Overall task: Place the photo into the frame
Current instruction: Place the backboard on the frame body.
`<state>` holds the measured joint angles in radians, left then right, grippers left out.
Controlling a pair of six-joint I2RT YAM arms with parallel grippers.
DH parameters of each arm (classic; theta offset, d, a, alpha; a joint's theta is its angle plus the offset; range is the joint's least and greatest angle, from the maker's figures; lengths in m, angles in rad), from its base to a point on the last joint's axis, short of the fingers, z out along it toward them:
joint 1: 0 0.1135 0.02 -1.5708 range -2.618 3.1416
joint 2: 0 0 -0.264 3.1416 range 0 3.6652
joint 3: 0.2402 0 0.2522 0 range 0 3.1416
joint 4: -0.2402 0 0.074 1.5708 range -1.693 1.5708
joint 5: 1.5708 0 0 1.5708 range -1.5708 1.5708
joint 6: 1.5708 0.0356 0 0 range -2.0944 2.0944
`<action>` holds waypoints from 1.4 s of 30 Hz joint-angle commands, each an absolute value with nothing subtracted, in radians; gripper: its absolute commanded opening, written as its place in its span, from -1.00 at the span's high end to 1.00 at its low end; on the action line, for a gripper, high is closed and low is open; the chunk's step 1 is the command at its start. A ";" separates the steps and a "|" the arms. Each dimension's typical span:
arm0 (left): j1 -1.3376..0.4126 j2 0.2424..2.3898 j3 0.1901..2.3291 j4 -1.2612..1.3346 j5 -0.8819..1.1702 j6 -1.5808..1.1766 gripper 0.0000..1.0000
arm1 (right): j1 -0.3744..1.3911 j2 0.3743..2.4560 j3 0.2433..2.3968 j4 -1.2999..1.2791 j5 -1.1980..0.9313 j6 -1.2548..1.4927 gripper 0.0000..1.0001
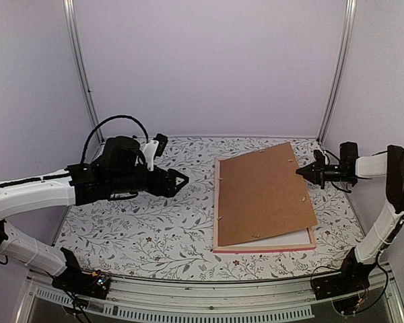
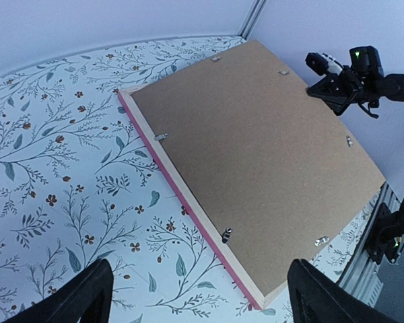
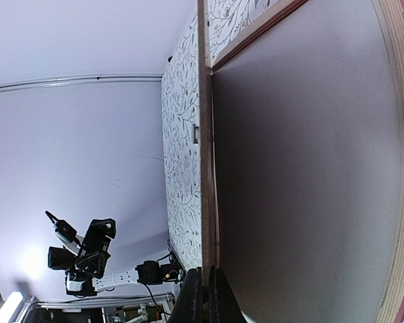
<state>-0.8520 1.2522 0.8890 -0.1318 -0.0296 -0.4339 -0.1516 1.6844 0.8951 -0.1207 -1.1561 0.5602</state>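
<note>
The pink-railed frame (image 1: 269, 246) lies face down on the floral cloth, right of centre. A plain brown backing board (image 1: 262, 195) rests askew on it, its right edge raised. At that edge, my right gripper (image 1: 300, 172) is shut on the board's thin rim (image 3: 205, 168). The left wrist view shows the same board (image 2: 256, 155) over the frame's rail (image 2: 182, 192), with the right gripper (image 2: 315, 89) at its far edge. My left gripper (image 1: 185, 180) hovers open left of the frame, its fingers (image 2: 87, 293) wide apart and empty. The photo is hidden.
Small metal tabs (image 2: 161, 136) sit along the backing board's edges. White enclosure walls and metal posts (image 1: 81, 67) close in the back and sides. A metal rail (image 1: 188, 296) runs along the near table edge by the arm bases.
</note>
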 commanded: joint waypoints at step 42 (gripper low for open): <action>-0.837 1.302 0.890 -0.114 -0.020 -0.415 -0.85 | -0.043 1.735 1.035 -0.389 -0.707 0.322 -0.19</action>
<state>-0.8497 1.2823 0.8890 -0.1322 -0.0296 -0.4297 -0.0780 1.7664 1.0054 -0.3523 -0.7998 0.3496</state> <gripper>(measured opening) 0.923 0.579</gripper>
